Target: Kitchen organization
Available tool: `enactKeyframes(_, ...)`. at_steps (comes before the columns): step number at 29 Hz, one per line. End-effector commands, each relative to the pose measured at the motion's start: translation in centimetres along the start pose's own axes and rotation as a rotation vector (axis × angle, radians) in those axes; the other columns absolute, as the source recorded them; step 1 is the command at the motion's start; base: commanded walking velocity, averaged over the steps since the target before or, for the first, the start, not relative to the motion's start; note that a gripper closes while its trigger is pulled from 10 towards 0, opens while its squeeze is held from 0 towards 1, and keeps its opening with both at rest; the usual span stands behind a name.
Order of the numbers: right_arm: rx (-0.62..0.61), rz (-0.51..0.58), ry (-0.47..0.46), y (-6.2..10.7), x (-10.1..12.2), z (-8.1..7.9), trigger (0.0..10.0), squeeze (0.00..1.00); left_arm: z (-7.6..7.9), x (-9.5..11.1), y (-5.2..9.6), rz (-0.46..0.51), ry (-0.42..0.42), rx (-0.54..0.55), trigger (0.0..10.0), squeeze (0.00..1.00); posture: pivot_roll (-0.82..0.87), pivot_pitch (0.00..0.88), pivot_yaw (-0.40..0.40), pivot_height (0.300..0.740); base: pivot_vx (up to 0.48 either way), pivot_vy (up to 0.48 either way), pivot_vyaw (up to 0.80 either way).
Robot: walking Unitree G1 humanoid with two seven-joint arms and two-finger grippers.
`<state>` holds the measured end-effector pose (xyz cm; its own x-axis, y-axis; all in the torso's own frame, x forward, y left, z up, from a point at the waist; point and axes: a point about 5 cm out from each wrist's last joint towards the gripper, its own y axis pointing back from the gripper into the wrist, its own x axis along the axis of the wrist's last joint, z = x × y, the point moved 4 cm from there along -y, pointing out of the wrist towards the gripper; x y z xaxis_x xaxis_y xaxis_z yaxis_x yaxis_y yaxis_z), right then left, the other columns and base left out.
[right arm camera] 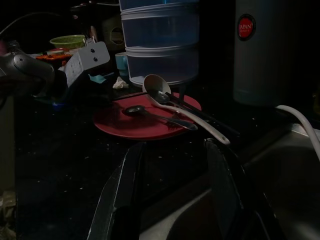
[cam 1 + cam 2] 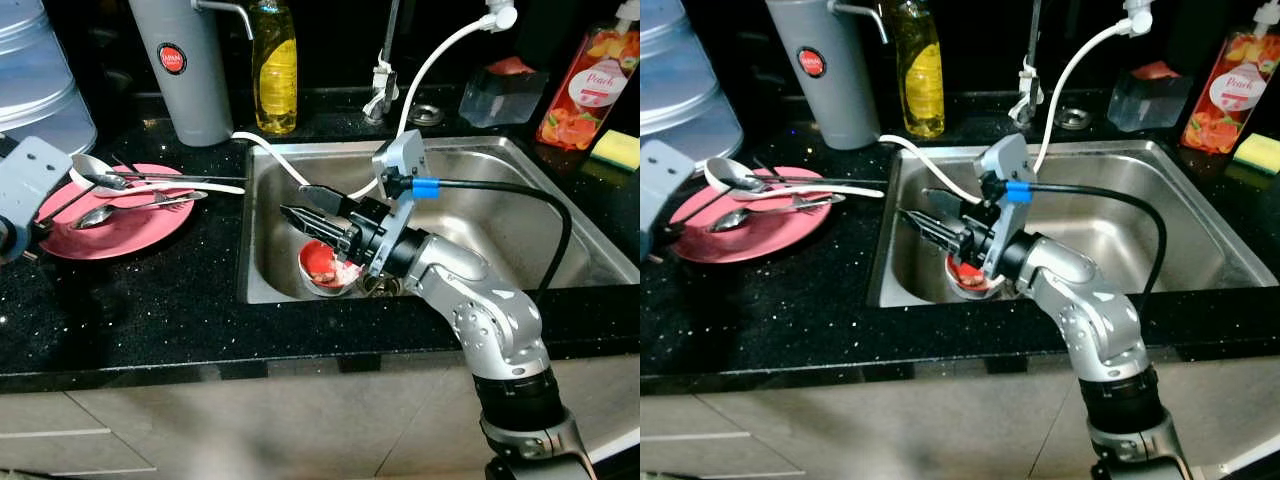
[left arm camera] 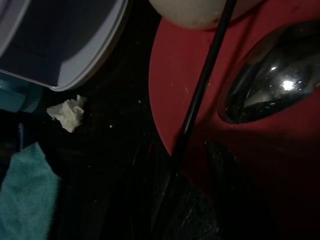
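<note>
Fingers (image 2: 310, 195) apart above red bowl (image 2: 322, 262)

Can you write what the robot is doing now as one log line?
right gripper: open, over sink, above red bowl | left gripper: at pink plate

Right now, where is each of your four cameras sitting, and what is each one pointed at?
Left eye view: on the head, looking down at the sink and counter; right gripper above a red bowl.
Right eye view: head too, same scene.
Left wrist view: on the left arm, close over the red plate and a spoon.
Right wrist view: along the open fingers toward that plate, where the left gripper is.
Shared: the plate appears in all four.
</note>
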<state>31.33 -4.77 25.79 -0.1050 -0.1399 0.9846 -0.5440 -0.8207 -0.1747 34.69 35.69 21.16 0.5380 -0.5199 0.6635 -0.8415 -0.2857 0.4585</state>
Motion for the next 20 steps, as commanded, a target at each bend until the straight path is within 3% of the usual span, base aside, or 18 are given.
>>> enactKeyframes(1, 0.0, -0.012, 0.007, 0.0, 0.0, -0.1, 10.0, 0.0, 0.9, 0.1, -0.6, 0.012, 0.02, -0.02, 10.0, 0.0, 0.12, 0.013, 0.014, 0.74, 0.0, 0.0, 0.0)
enactKeyframes(8, -0.02, -0.009, 0.015, 0.2, 0.2, 0.2, 10.0, 0.0, 1.1, 0.1, -1.4, 0.015, 0.023, -0.016, 10.0, 0.0, 0.1, 0.008, 0.016, 0.74, 0.0, 0.0, 0.0)
enactKeyframes(9, -0.022, -0.009, 0.017, 0.2, 0.2, 0.3, 10.0, 0.0, 1.0, 0.1, -1.5, 0.015, 0.019, -0.007, 6.9, 0.0, 0.1, 0.008, 0.016, 0.74, 0.0, 0.0, 0.0)
enactKeyframes(10, -0.022, -0.009, 0.017, 0.2, 0.2, 0.3, 10.0, 0.0, 1.0, 0.1, -1.5, 0.015, 0.019, -0.007, 6.9, 0.0, 0.1, 0.008, 0.016, 0.74, 0.0, 0.0, 0.0)
enactKeyframes(11, -0.025, -0.009, 0.018, 0.3, 0.3, 0.3, 10.0, 0.0, 0.9, 0.2, -1.6, 0.017, 0.011, 0.004, 2.1, 0.0, 0.09, 0.006, 0.017, 0.74, 0.0, 0.0, 0.0)
enactKeyframes(12, -0.028, -0.01, 0.019, 0.4, 0.3, 0.4, 10.0, 0.0, 0.8, 0.3, -1.7, 0.023, 0.0, 0.018, 0.0, 0.0, 0.09, 0.005, 0.019, 0.74, 0.0, 0.0, 0.0)
enactKeyframes(20, -0.041, -0.013, 0.023, 0.6, 0.3, 0.6, 10.0, 0.0, 0.1, 0.9, -1.9, 0.053, -0.024, 0.065, 0.0, 0.0, 0.08, 0.0, 0.02, 0.74, 0.0, 0.0, 0.0)
